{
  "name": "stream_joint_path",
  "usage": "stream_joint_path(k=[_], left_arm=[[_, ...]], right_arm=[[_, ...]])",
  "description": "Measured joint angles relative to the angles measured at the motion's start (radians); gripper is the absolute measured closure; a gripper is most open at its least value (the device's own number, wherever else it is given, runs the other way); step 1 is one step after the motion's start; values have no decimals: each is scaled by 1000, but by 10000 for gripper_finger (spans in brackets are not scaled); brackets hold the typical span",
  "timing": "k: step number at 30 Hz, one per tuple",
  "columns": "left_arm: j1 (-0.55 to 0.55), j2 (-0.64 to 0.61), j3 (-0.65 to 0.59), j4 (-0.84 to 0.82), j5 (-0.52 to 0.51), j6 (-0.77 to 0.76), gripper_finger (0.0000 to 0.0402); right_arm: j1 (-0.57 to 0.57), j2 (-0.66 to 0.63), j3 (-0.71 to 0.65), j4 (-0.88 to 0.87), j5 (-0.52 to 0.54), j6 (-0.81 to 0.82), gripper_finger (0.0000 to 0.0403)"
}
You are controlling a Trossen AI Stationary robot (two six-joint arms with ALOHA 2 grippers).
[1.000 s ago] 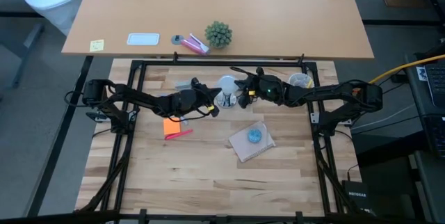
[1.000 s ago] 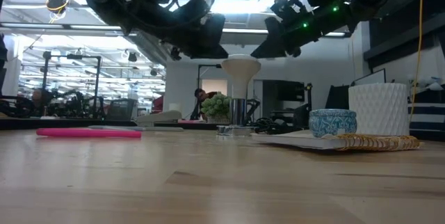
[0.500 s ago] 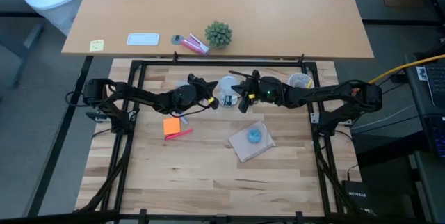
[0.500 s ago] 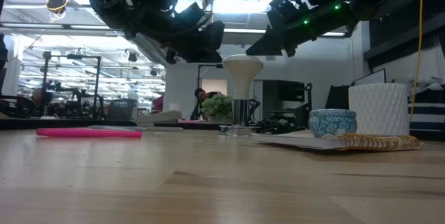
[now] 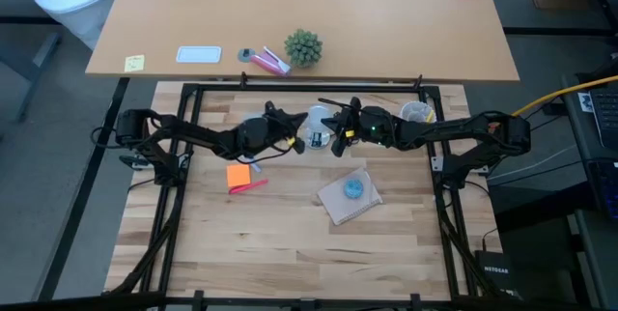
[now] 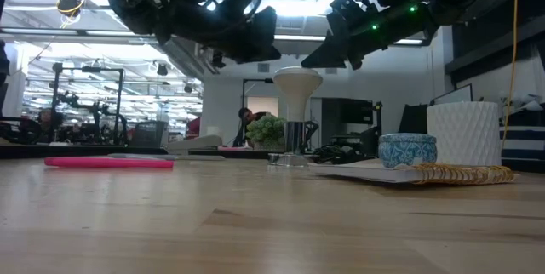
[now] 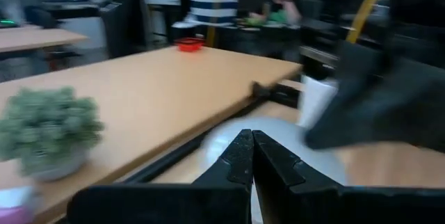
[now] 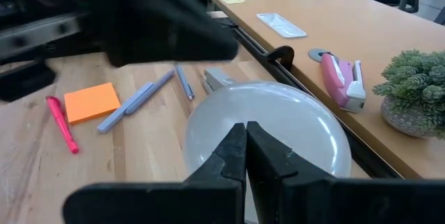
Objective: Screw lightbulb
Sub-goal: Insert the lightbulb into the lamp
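Since a second ago your left gripper [image 5: 293, 141] has stayed at nine o'clock of the lightbulb [image 5: 316, 118], upright in its socket [image 6: 290, 158] mid-table, with right gripper [image 5: 337, 137] at three, both clenched empty; spread before grasping, then twist gently.
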Motion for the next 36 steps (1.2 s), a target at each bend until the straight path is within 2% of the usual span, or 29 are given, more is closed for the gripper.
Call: stream_joint_path(k=[4, 7, 18, 28, 36], left_arm=[[-2, 0, 0, -24, 116, 0, 401], [-1, 0, 0, -37, 157, 1, 401], [-1, -2, 1, -124, 165, 24, 401], [-1, 0, 0, -146, 164, 20, 401], [-1, 0, 0, -139, 164, 20, 401]], right_arm=[[0, 0, 0, 0, 3, 0, 391], [0, 0, 0, 1, 5, 0, 391], [0, 0, -1, 14, 5, 0, 391], [-1, 2, -3, 47, 7, 0, 391], [-1, 2, -3, 115, 50, 0, 391]])
